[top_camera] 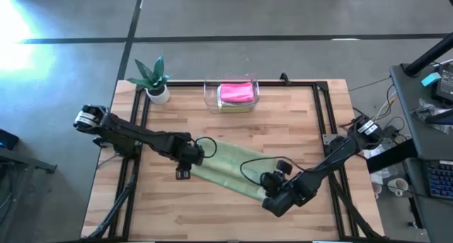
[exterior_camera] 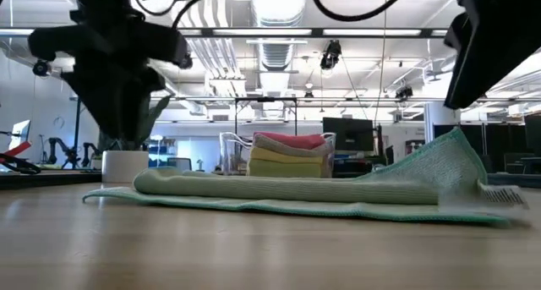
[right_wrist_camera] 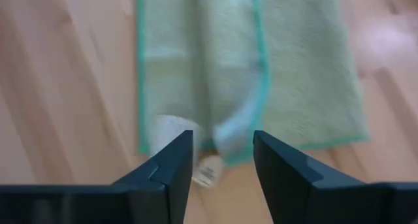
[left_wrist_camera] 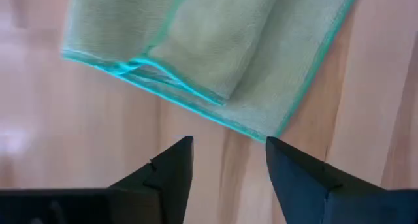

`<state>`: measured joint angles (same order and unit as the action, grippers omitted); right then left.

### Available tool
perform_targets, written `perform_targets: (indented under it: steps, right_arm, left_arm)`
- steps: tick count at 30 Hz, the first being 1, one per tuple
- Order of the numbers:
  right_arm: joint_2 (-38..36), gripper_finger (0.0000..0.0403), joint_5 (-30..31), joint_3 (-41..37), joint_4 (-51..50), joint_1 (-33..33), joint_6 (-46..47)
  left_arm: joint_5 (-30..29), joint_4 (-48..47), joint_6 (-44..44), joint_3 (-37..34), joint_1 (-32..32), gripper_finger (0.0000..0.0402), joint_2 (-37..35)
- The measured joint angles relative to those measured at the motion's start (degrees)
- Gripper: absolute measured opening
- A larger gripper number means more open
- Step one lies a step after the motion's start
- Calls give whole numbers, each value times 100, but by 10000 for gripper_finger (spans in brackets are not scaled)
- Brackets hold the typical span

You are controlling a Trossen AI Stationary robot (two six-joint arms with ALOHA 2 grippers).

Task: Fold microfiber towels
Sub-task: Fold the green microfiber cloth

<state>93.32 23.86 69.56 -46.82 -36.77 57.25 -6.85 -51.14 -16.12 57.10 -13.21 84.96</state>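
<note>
One sage green towel (top_camera: 230,166) lies on the wooden table (top_camera: 233,211), a little toward six o'clock from the middle. It is folded over into a long strip that runs from about nine o'clock down toward five o'clock. In the low view, one corner at the right end sticks up in the air and looks loose.

The left gripper (left_wrist_camera: 228,153) hangs just past the nine o'clock end of the strip. Its two fingers are apart and hold nothing. The right gripper (right_wrist_camera: 222,149) hangs over the five o'clock end. Its fingers are apart too, with nothing between them, and a white tag shows at the towel edge below.

At twelve o'clock sits a clear bin (top_camera: 231,95) with folded towels stacked inside, a pink towel (top_camera: 236,92) on top.

So some towels look finished and put away. This one seems partly folded. It likely needs another fold and then a place on the stack.
</note>
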Motion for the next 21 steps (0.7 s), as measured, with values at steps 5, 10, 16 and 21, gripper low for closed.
perform_targets:
  steps: [5,10,16,21]
  right_arm:
    - [-195,154,166,111,-810,-38,236]
    - [-421,146,526,40,-1379,-34,473]
    - [-673,138,537,-369,-1239,237,754]
    - [-1074,137,-102,-801,-1016,594,613]
  left_arm:
    - [-642,-83,-8,31,11,169,-386]
    - [-1354,12,-210,29,165,166,-632]
    - [-1069,698,-199,-137,504,166,-697]
    - [-294,866,248,-271,1039,166,-704]
